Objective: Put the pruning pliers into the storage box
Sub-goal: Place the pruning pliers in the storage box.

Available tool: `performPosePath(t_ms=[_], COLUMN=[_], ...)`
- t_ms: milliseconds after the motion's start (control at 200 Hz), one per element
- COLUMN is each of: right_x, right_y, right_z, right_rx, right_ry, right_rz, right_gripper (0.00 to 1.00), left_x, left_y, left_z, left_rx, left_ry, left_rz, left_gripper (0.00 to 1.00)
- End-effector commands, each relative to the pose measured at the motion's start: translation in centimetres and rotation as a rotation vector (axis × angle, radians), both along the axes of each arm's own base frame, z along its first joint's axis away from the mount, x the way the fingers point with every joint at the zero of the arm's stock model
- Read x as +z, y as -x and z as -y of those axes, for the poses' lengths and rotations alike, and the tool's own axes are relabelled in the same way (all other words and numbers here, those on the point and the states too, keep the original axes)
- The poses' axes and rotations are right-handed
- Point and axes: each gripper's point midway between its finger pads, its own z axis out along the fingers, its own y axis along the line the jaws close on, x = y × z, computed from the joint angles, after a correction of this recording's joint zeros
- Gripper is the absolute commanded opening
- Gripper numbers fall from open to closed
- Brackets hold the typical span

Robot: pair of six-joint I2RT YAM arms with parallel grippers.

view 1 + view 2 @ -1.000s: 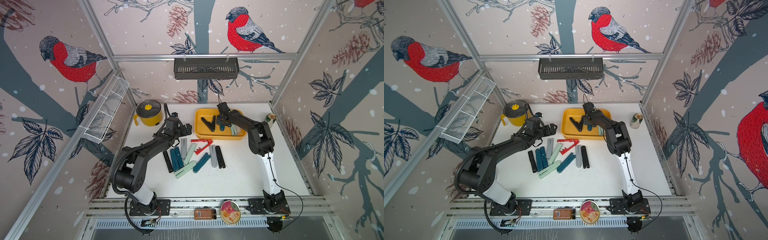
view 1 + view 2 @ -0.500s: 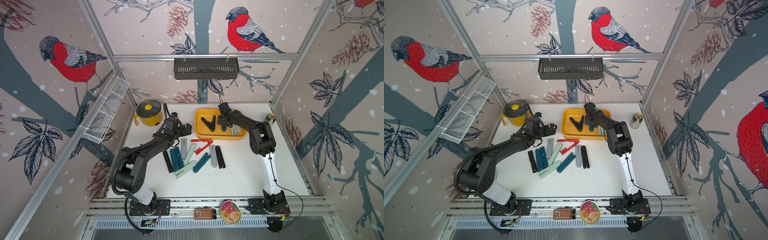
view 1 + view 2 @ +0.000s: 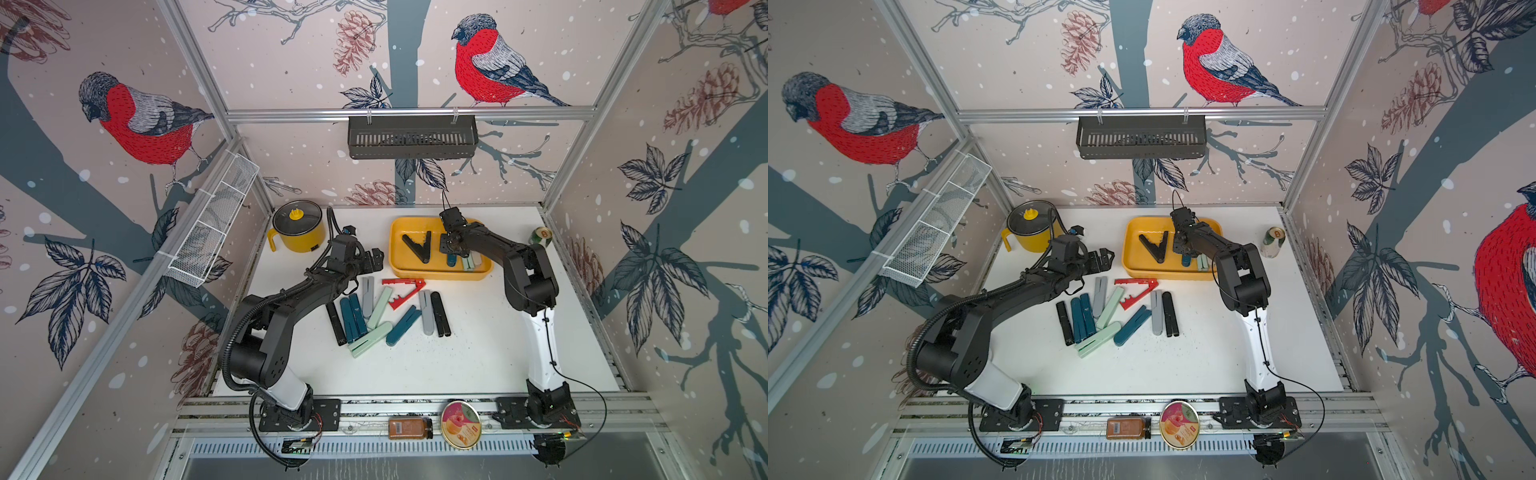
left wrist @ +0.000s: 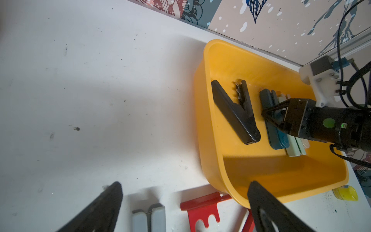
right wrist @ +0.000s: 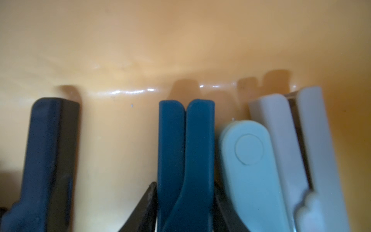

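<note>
The right gripper (image 4: 263,113) reaches into the storage box (image 3: 436,274), a shallow yellow tray of glossy plastic with rounded corners at the back of the white table (image 3: 478,361). Its tapered black fingers sit on either side of a closed teal pair (image 5: 184,140) of pruning pliers lying flat on the tray floor. The right wrist view is close and soft, so it cannot be told whether the fingers pinch the smooth matte arms or merely flank them. Touching that pair is a mint pair (image 5: 249,160) with a round pivot disc on its rounded end, and against that a pale grey pair (image 5: 313,140). A black pair (image 3: 417,247) lies apart from them in the tray, spread in a V with a row of notched teeth along one inner edge. The left gripper (image 4: 184,186) hangs over the table with its jaws spread wide and nothing between them, near the tray corner on the side of the yellow lidded pot (image 3: 297,228). In front of the tray, ten more pliers lie loose on the scuffed tabletop. A red pair (image 3: 405,289) is splayed open and toothed, while the rest are closed bars with blunt ends: two grey (image 3: 368,291) (image 3: 426,311), two black (image 3: 336,324) (image 3: 439,313), two mint (image 3: 380,307) (image 3: 370,338) and three teal (image 3: 353,318) (image 3: 403,326), several touching or overlapping. A black slotted rack (image 3: 411,143) hangs on the rear rail.
</note>
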Motion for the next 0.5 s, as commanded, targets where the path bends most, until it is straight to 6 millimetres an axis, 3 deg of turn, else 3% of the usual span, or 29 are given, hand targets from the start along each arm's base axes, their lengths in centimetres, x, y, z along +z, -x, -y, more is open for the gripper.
performPosePath(t_ms=[0, 285, 495], right_x=[1.6, 4.3, 3.6], right_y=[0.2, 0.0, 0.1], right_z=[0.1, -1.0, -2.9], right_rx=[-0.025, -0.01, 0.024], right_ry=[0.001, -0.006, -0.05], right_rz=[0.01, 0.066, 0.057], right_gripper=[0.49, 0.52, 0.45], left_x=[0.6, 0.5, 0.4], left_y=[-0.2, -0.2, -0.1], left_z=[-0.2, -0.2, -0.2], left_rx=[0.01, 0.009, 0.007], left_ry=[-0.004, -0.002, -0.001], left_rz=[0.025, 0.024, 0.021], left_gripper=[0.98, 0.98, 0.98])
